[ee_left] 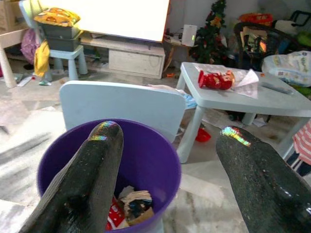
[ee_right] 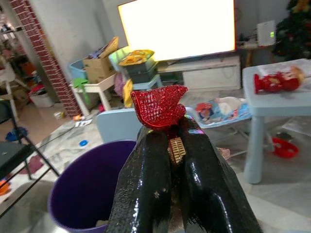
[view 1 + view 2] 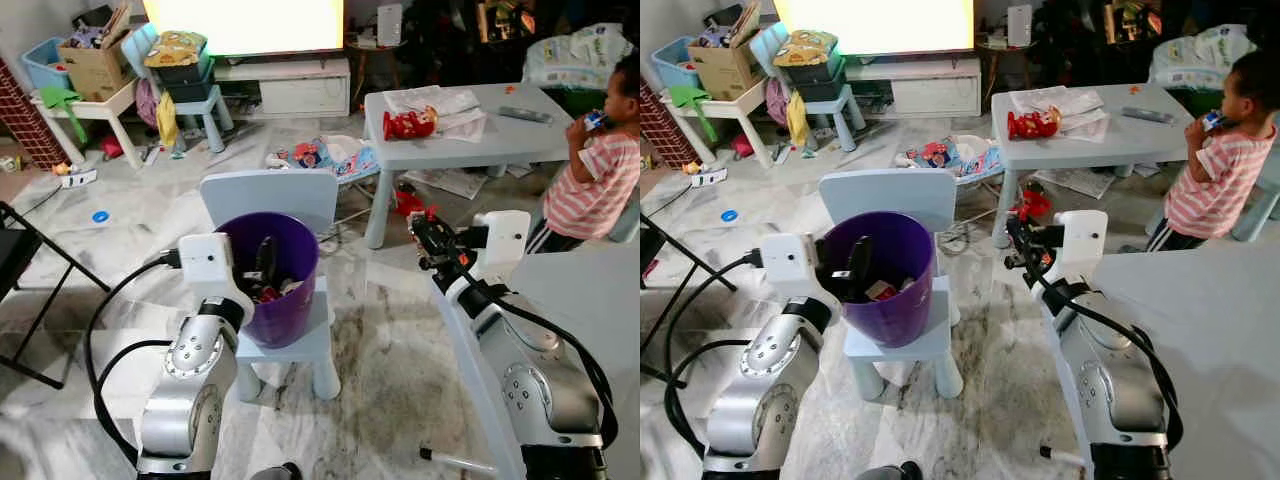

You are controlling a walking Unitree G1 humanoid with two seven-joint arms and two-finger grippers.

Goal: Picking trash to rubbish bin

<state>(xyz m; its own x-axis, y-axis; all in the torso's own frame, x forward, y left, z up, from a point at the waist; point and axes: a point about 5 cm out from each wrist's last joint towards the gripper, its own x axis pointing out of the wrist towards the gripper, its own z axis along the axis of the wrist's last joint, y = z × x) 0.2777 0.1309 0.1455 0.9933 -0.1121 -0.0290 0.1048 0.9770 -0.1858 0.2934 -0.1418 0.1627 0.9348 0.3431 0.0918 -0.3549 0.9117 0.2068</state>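
A purple bin (image 3: 272, 280) stands on a small pale blue chair (image 3: 268, 200), with crumpled wrappers (image 1: 127, 208) at its bottom. My left gripper (image 3: 265, 262) is open, its fingers (image 1: 82, 184) over the bin's mouth. To the right of the bin, my right gripper (image 3: 432, 238) is shut on a shiny red wrapper (image 2: 158, 107), held at about rim height and apart from the bin.
A pale blue table (image 3: 465, 130) with a red toy (image 3: 410, 123), papers and a remote stands behind right. A child in a striped shirt (image 3: 598, 180) stands at its right end. Clutter, a stool and boxes line the back left. A black folding chair is at left.
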